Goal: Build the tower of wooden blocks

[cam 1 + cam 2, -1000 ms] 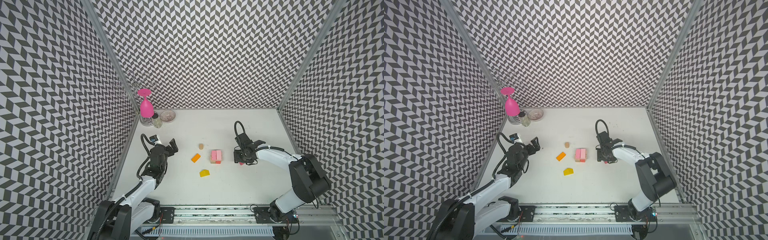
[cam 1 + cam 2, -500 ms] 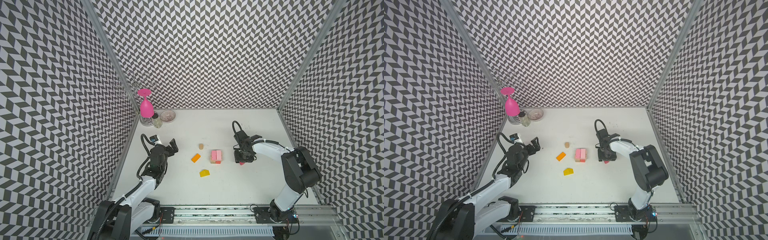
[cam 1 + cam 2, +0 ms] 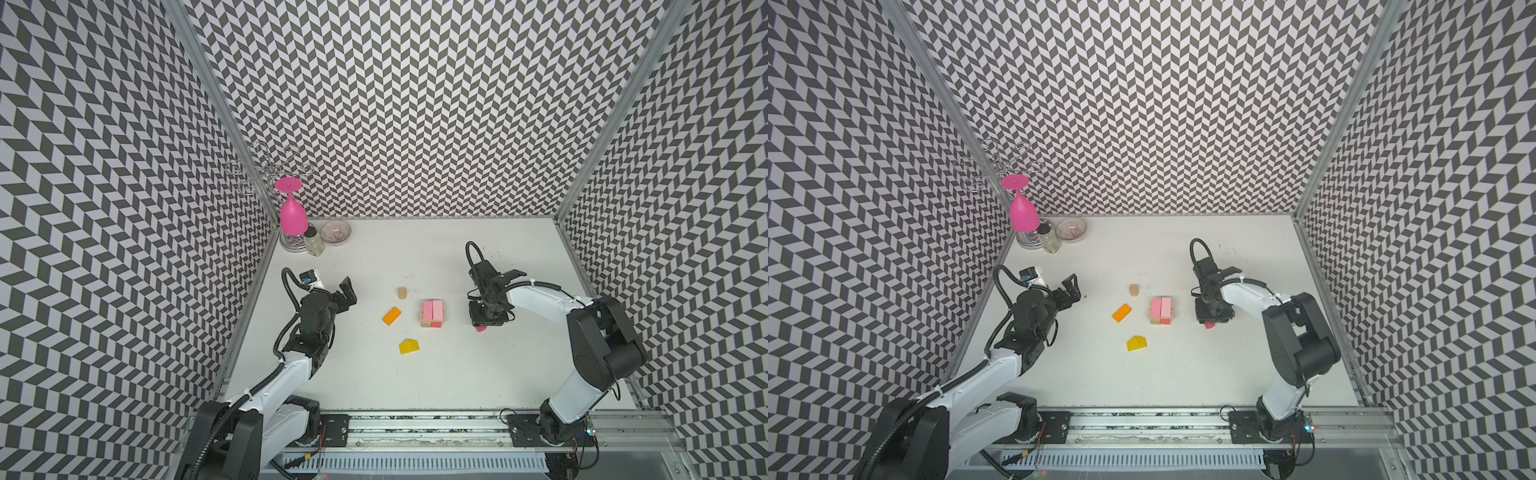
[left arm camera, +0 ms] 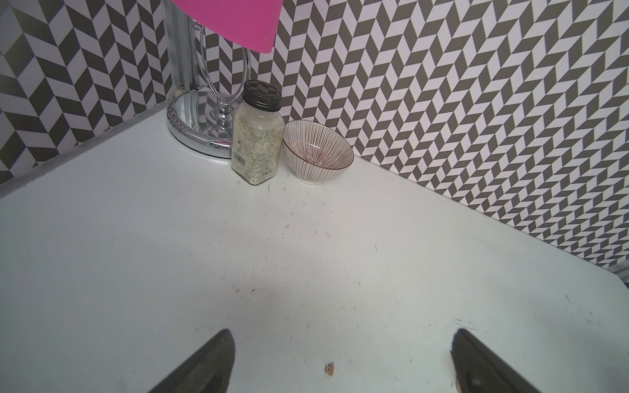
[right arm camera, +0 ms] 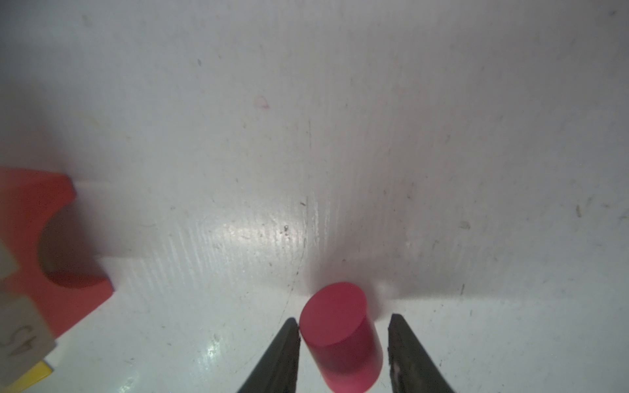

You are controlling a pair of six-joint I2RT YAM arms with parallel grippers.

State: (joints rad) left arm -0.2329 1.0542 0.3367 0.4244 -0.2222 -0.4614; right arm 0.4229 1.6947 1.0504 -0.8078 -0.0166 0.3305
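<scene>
The right gripper (image 3: 1211,321) sits low over a small pink wooden cylinder (image 3: 1209,326), near the pink-topped block stack (image 3: 1161,309) on the white tabletop (image 3: 1183,374).

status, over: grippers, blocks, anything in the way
Left gripper open, empty. Right gripper open astride pink cylinder, not clamped. Tower low, nothing between them.

The right arm (image 3: 540,299) has pulled its elbow in closer behind the right pincer (image 5: 343,318), and the jaws have drawn in on the pink cylinder (image 5: 335,326) between them; one finger (image 5: 287,343) now touches it, the other stands just clear.
</scene>
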